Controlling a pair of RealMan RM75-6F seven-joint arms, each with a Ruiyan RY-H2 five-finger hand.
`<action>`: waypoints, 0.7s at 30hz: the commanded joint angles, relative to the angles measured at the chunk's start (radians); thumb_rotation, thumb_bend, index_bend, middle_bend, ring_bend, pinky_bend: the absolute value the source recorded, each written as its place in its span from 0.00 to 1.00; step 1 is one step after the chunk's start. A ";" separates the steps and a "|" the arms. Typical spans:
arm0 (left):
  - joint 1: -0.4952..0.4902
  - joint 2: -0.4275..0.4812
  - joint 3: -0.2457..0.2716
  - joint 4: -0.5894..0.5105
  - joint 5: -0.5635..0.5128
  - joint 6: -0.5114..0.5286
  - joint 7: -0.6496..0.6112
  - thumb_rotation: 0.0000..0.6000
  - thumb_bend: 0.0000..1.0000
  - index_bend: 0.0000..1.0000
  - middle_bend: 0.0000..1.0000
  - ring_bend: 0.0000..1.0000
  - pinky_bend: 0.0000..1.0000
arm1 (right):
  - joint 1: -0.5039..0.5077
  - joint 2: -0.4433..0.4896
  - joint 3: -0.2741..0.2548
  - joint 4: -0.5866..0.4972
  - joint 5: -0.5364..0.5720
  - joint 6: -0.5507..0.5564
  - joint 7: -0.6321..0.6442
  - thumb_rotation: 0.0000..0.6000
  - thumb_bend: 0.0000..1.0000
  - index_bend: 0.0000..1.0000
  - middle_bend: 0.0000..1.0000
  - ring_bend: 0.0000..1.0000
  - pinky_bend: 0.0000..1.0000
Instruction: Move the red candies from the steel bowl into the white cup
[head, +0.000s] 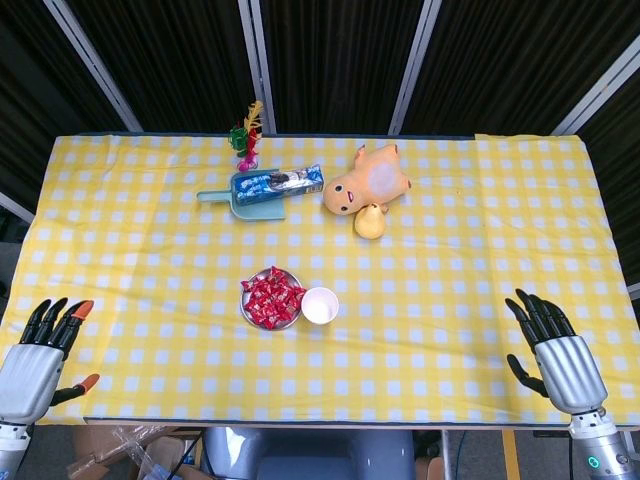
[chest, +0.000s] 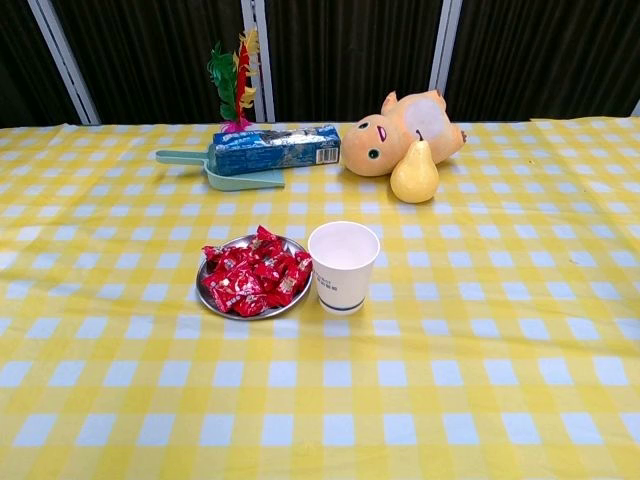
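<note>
Both hands are resting at the bottom corners of the head view, fingers spread and holding nothing: the left hand (head: 35, 365) partly cut off, the right hand (head: 558, 355) pointing up-frame. Neither is showing in the chest view. Mid-frame, red candies (chest: 254, 277) are filling the steel bowl (chest: 214, 302), touching the white cup (chest: 342, 266) beside it.
</note>
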 joint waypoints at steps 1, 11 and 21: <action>-0.001 0.020 -0.002 -0.022 -0.013 -0.028 0.015 1.00 0.06 0.00 0.00 0.00 0.00 | 0.001 0.000 -0.001 -0.001 0.001 0.002 -0.003 1.00 0.42 0.00 0.00 0.00 0.12; 0.011 0.035 -0.019 -0.040 -0.014 -0.076 0.031 1.00 0.06 0.00 0.00 0.00 0.00 | -0.002 0.003 -0.001 -0.009 0.011 0.001 -0.004 1.00 0.42 0.00 0.00 0.00 0.12; 0.001 0.046 -0.040 -0.089 -0.008 -0.137 0.060 1.00 0.06 0.00 0.00 0.00 0.00 | 0.000 0.005 -0.002 -0.014 0.017 -0.007 0.008 1.00 0.42 0.00 0.00 0.00 0.12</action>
